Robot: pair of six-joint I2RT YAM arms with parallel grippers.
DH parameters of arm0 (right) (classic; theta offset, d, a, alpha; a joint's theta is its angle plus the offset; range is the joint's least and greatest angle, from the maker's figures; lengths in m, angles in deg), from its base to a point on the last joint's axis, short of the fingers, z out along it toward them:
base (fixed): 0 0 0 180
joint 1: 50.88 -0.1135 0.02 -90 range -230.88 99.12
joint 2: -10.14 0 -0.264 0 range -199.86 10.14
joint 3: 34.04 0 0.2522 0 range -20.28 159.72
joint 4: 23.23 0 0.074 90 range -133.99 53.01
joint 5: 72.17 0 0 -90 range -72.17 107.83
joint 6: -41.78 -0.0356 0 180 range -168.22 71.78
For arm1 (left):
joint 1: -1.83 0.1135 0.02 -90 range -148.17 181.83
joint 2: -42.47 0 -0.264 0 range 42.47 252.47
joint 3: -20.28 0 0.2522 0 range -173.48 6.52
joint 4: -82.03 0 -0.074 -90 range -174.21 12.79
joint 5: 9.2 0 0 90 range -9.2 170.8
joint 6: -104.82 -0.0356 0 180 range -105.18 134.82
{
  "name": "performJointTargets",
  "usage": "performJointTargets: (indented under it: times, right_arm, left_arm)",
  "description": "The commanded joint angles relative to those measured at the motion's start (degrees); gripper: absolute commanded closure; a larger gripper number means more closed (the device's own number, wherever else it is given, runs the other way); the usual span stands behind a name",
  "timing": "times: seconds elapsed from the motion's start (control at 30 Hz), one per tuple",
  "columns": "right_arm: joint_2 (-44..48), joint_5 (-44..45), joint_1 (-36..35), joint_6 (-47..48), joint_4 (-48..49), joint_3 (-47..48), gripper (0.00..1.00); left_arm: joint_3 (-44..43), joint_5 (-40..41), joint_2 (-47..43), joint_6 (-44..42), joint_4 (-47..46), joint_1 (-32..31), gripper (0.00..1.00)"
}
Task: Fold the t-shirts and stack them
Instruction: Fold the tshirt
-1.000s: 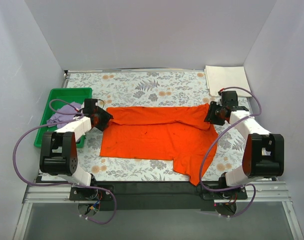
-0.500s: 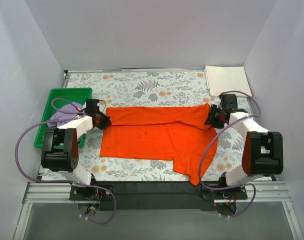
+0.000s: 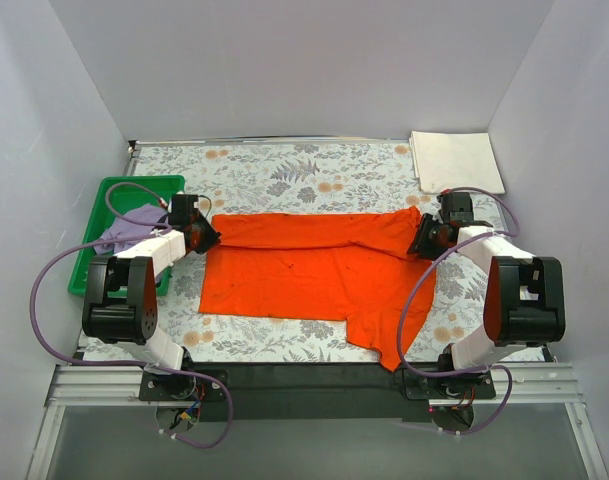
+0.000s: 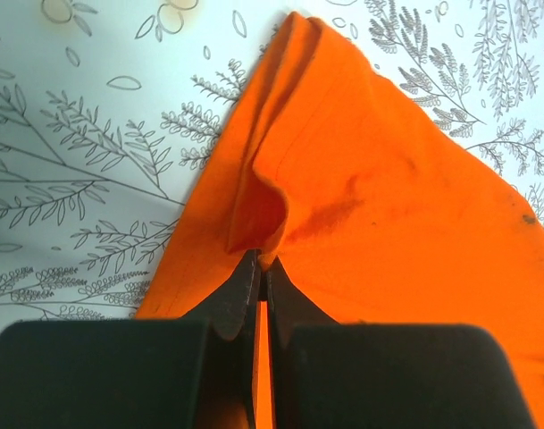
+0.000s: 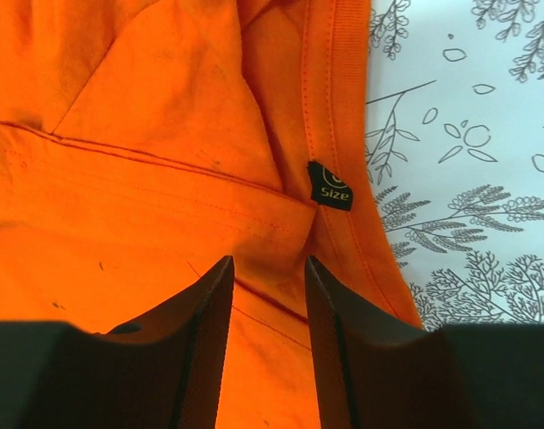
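The bright orange t-shirt [image 3: 314,265] lies spread on the table with its far edge folded over. My left gripper [image 3: 208,238] is shut on a pinched ridge of its left edge, seen close in the left wrist view [image 4: 263,259] on the orange cloth [image 4: 388,197]. My right gripper [image 3: 421,240] is open at the shirt's right end; its jaws stand apart [image 5: 268,264] over the cloth [image 5: 146,134] beside the black size label [image 5: 330,186]. The pale lilac t-shirt [image 3: 129,225] lies crumpled in the tray. The cream-white t-shirt [image 3: 454,160] lies folded at the far right.
The green plastic tray [image 3: 134,183] stands at the left edge, close behind my left arm. White walls enclose the floral table [image 3: 314,175] on three sides. A loose flap of the orange shirt hangs toward the near edge at the right.
My right gripper has sunk a little toward the table at the collar end, and the raised right corner of the shirt has settled. My left gripper has shifted slightly, and closed on the edge.
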Motion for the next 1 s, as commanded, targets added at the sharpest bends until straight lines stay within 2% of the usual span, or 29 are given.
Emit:
performJointTargets:
  times: [0.0,0.07,0.17,0.2,0.43,0.67,0.77,0.8,0.83,0.97]
  right_arm:
    - [-0.5,-1.8,0.1,-0.9,3.2,-0.9,0.63]
    - [-0.7,-2.1,0.2,-0.6,3.5,-0.9,0.68]
    - [-0.7,-2.3,0.2,-0.2,3.8,-0.8,0.84]
    - [-0.7,-2.4,0.2,-0.1,3.7,-0.7,0.97]
    - [3.9,-2.4,0.1,-0.6,0.5,-0.2,0.99]
    - [4.9,-0.4,0.1,-1.1,-4.7,-1.1,0.99]
    - [4.4,-1.8,0.1,-0.8,-5.0,0.5,0.81]
    - [4.3,-1.8,0.2,-0.1,-4.8,2.7,0.7]
    - [3.7,-1.6,0.2,0.2,-4.7,4.1,0.66]
    - [0.4,-0.3,1.7,1.9,-4.4,12.3,0.62]
  left_arm:
    - [-0.6,-0.2,-2.2,-4.8,-2.1,-0.2,1.0]
    - [-0.2,-0.2,-1.8,-5.3,-2.3,-0.2,1.0]
    - [0.3,0.3,-1.4,-5.7,-2.4,-0.3,1.0]
    - [0.3,0.5,-1.5,-5.7,-2.3,-0.3,1.0]
    - [1.2,4.0,-2.9,-3.1,-1.0,-0.3,1.0]
    - [2.9,2.4,-2.3,-1.9,-1.2,-0.3,0.99]
    - [2.9,2.6,-3.4,-2.0,-1.2,-0.2,0.95]
    - [2.7,2.7,-4.0,-2.6,-1.1,-0.2,0.92]
    - [2.2,2.9,-4.5,-3.0,-0.8,-0.2,0.82]
    - [0.0,5.4,-7.6,-5.7,0.4,-0.2,0.63]
